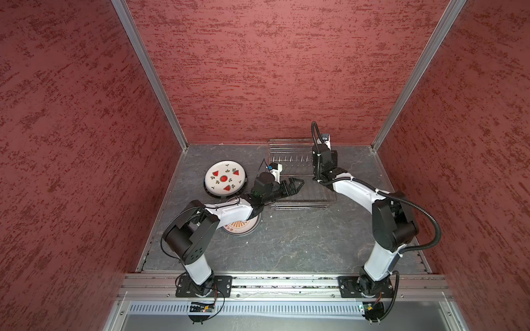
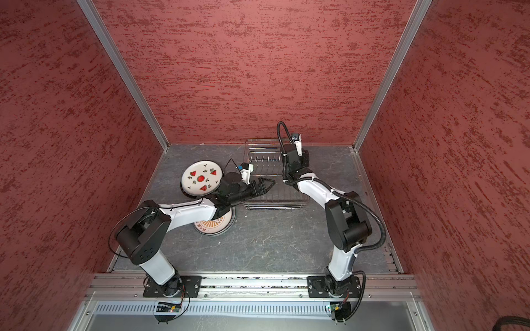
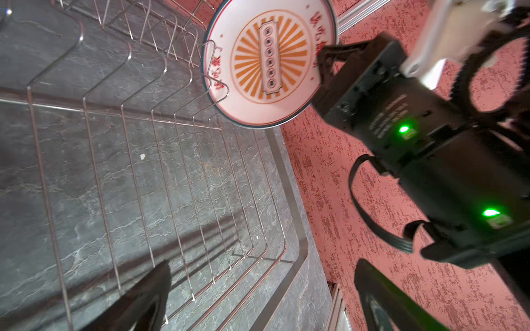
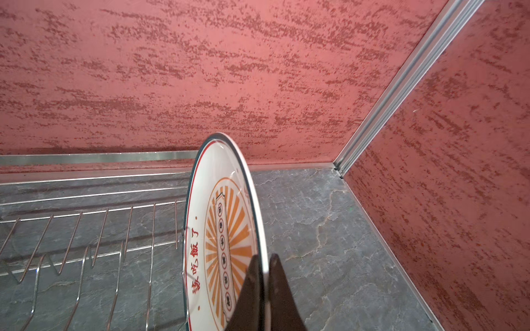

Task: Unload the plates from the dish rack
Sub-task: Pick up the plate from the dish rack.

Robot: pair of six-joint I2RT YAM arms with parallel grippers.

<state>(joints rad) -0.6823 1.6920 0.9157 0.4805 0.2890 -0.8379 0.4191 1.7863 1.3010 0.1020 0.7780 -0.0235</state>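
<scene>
Right gripper (image 4: 264, 259) clamps the rim of the sunburst plate (image 4: 223, 229) standing in the dish rack (image 1: 298, 200), the last left there, we judge, while our left gripper (image 1: 298, 185) hovers open and the watermelon plate (image 1: 225, 179) already lies on the table (image 1: 286, 243).

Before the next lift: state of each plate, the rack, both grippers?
dish rack: other slots empty.
racked sunburst plate: upright at rack's end.
right gripper: fingers shut on its rim.
left gripper: open, empty, over rack.
watermelon plate: flat, face up, on table.
second sunburst plate: flat under left arm.
</scene>
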